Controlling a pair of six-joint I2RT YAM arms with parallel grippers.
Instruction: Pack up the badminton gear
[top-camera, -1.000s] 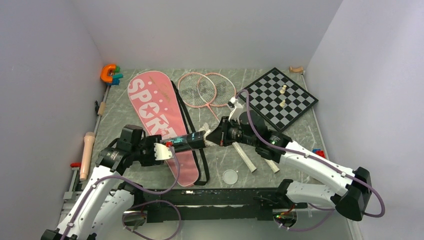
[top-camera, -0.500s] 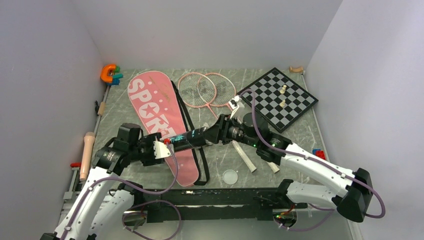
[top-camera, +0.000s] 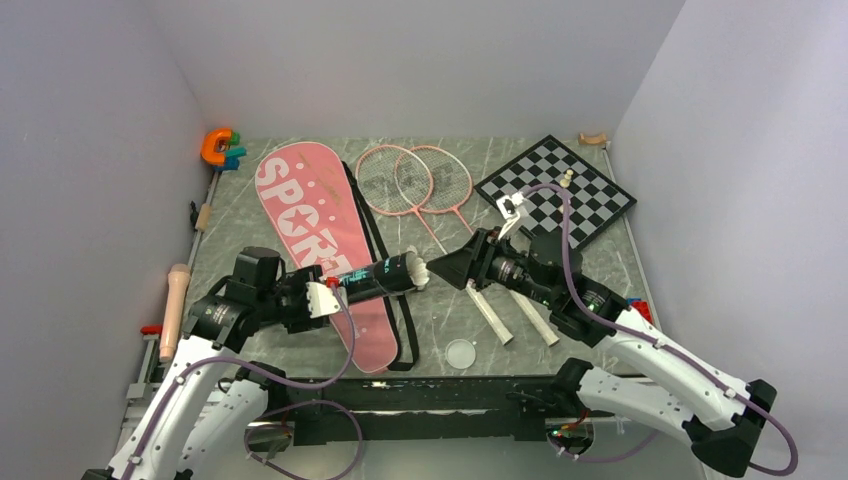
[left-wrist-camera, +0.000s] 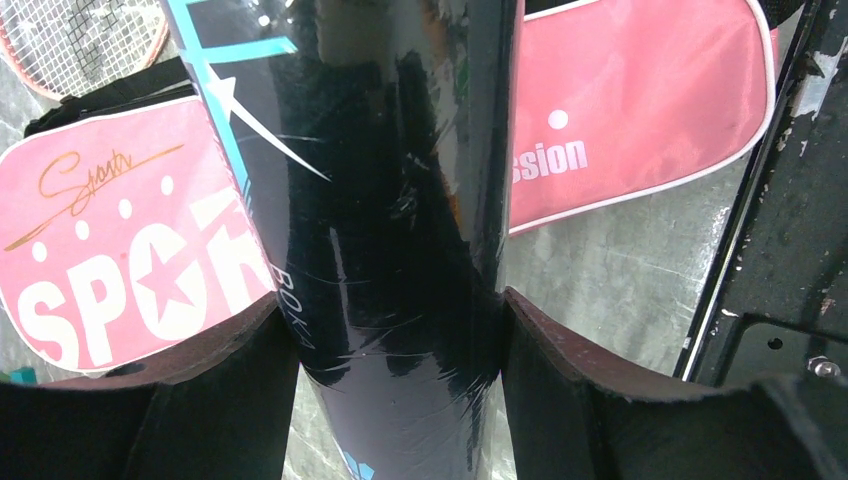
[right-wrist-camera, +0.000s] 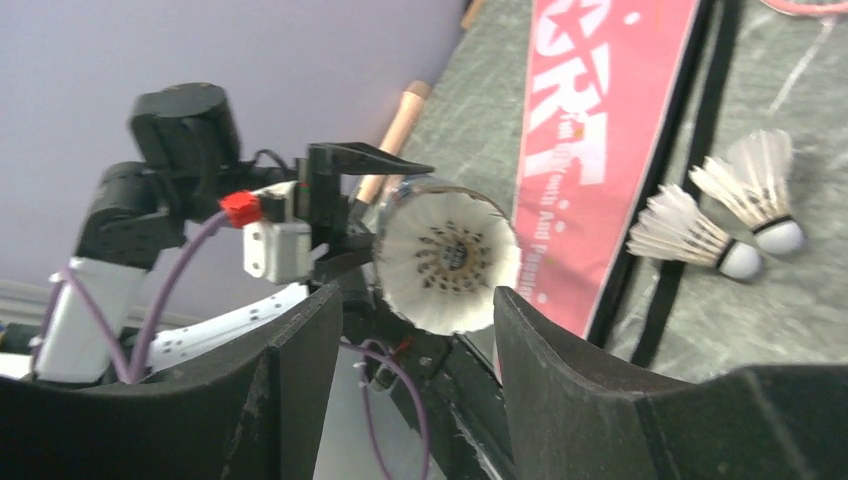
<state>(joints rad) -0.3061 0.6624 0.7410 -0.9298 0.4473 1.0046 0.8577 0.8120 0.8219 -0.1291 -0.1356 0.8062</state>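
Observation:
My left gripper is shut on the long dark tube, holding it tilted above the pink SPORT bag. In the left wrist view both fingers press the tube at my left gripper. A white shuttlecock sits in the tube's open mouth. My right gripper stands open just right of that mouth, holding nothing; its jaws are apart. Two more shuttlecocks lie on the table beside the bag's strap. The two pink rackets lie behind, their white handles under the right arm.
A chessboard with pale pieces lies at the back right. An orange C-shaped toy sits in the back left corner. A small clear disc lies near the front edge. A wooden stick rests along the left edge.
My right gripper has opened and drawn back to the right from the tube's mouth, leaving the shuttlecock in it. The left gripper still holds the tube.

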